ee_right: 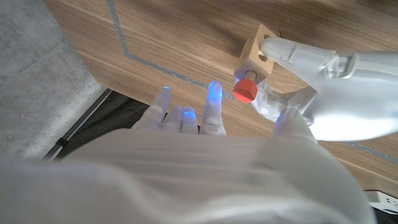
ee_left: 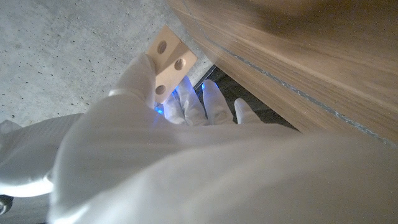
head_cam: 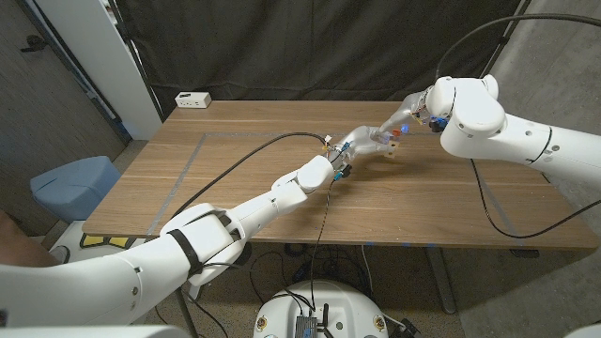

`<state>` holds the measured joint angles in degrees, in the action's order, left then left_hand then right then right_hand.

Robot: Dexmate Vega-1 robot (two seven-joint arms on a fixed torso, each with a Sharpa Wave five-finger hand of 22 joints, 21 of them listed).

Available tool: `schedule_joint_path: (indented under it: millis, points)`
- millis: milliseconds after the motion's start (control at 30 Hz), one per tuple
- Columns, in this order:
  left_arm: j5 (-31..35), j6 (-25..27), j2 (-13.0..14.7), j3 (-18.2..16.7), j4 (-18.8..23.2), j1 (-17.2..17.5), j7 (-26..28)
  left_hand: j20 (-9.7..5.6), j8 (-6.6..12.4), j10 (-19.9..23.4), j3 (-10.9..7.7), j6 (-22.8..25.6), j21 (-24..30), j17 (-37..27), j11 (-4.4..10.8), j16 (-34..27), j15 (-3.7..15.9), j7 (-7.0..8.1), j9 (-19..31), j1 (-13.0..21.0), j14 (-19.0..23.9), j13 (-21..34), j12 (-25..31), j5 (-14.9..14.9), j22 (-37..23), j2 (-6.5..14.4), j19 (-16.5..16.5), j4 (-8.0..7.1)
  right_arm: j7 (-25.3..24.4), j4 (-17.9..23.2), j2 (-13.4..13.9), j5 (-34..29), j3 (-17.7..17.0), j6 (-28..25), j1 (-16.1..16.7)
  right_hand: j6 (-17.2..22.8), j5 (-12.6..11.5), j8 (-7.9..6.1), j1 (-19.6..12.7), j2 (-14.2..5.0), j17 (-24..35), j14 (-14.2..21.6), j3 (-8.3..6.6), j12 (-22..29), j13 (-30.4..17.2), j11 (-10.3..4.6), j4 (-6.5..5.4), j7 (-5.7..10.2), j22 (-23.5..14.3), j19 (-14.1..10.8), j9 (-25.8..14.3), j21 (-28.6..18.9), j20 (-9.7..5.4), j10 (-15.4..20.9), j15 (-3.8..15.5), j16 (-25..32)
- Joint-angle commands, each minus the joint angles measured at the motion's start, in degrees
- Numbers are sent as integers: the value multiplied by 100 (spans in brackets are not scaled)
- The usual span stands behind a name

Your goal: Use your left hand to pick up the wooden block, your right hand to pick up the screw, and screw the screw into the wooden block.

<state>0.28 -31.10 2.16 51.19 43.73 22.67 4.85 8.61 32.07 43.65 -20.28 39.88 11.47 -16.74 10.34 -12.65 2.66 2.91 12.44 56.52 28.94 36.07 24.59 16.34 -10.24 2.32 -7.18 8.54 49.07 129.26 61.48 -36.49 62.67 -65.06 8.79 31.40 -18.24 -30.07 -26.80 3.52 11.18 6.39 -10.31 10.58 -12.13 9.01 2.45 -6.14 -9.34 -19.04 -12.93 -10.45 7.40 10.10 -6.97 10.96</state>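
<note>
- The left hand was raised over the middle of the desk, grasping the wooden block; the left wrist view showed the block pinched between its fingers, holes facing out.
- The screw, red-headed, sat in a hole of the block, its head sticking out.
- The right hand met the left above the desk; its fingers were spread apart and off the screw, grasping nothing.
- A white power strip lay at the desk's far left corner.
- A black cable ran across the desk toward the left arm.
</note>
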Motion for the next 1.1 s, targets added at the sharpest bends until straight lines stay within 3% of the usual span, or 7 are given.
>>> schedule_joint_path:
  millis: [33, 333, 600, 1100]
  points:
    - [-2, -19, -26, -2, -70, -16, 3, 45, 60, 203, -10, 517, 6, -19, 174, -6, 439, 306, 25, -37, 21, 168, 281, 25, -13, 254, 3, 3, -830, 231, 256, 500, -1231, 920, 1066, -32, -32, 24, -91, -23, 3, -39, -7, 10, -26, 10, 45, 24, -18, -111, -14, -52, 18, -55, -19, -6]
    - [-4, -41, -26, 0, -97, -33, -7, 24, 98, 246, 16, 609, 6, -24, 194, -29, 466, 330, 27, -21, 53, 185, 311, 24, -13, 234, 4, 22, -1120, 228, 313, 704, -1824, 1303, 1567, -206, -59, 143, -243, -132, -7, -22, -71, 43, -26, 4, 118, -7, -18, -247, 17, -74, -20, -89, 5, 16]
    - [-5, -75, -36, 0, -133, -43, 0, 13, 105, 266, 36, 623, 8, -28, 201, -35, 469, 329, 28, -15, 54, 200, 328, 24, -13, 226, 2, 27, -1342, 223, 405, 963, -2264, 1603, 1923, -374, -23, 260, -512, -298, -14, -11, -214, 65, -22, 2, 260, -15, -17, -326, 46, -69, -21, -129, 35, 28]
    - [86, -140, -1, 10, -83, -7, 143, -1, 106, 268, 62, 620, 9, -32, 202, -44, 485, 350, 28, 8, 60, 197, 326, 23, -13, 212, -1, 38, -1161, 190, 504, 1045, -2517, 1981, 2014, -532, 229, 420, -1065, -257, -24, -95, -451, 57, -24, -21, 653, 70, -16, -273, 94, -14, 82, -327, 45, 6]
